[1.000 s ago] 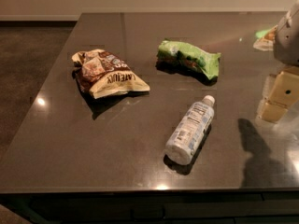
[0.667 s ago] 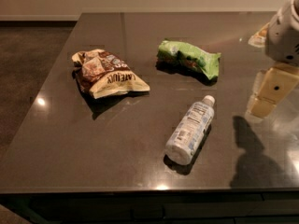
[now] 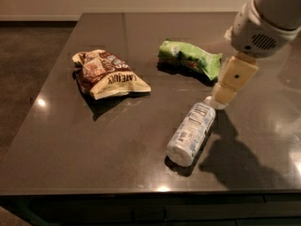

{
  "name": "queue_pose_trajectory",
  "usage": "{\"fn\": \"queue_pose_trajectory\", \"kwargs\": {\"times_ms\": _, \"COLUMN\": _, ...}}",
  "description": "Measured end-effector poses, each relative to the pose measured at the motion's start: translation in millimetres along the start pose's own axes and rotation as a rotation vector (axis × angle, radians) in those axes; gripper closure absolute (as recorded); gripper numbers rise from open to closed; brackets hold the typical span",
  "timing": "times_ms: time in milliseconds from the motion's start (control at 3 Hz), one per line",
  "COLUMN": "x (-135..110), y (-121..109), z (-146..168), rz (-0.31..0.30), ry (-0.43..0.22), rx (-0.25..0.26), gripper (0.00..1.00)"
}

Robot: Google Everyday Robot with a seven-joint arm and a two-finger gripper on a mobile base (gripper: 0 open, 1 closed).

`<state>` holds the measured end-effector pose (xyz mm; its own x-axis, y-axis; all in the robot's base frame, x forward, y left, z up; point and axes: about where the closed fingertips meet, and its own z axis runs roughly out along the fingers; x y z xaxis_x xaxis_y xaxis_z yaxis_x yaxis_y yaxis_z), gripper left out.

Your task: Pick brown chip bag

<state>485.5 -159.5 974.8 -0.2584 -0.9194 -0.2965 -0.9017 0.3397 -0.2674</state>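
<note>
Nearest, lower centre-right: a clear plastic bottle (image 3: 190, 133) on its side, smooth and round, likely to roll; white label, cap end pointing up-frame.

Just above it, right of centre: the gripper (image 3: 225, 89), cream and blocky, hanging over the bottle's cap end. It is wide open.

Middle left: the brown chip bag (image 3: 108, 74), well apart from the gripper, lying on the dark glossy table (image 3: 94, 149). Crinkled foil, puffed, uneven outline.

Recommendation: cross left above the bottle, descend on the bag's raised middle, and pinch a fold rather than the slippery flat face.

Farther, upper centre: a green snack bag (image 3: 188, 58), not wanted.
</note>
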Motion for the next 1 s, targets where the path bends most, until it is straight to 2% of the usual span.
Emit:
{"fn": "queue_pose_trajectory", "kwargs": {"times_ms": 667, "x": -72.2, "y": 5.2, "z": 53.9, "rz": -0.017, "ry": -0.111, "rx": -0.019, "gripper": 0.00}}
{"fn": "queue_pose_trajectory", "kwargs": {"times_ms": 1000, "x": -124.6, "y": 3.0, "z": 92.9, "rz": -0.047, "ry": -0.159, "rx": -0.008, "gripper": 0.00}}
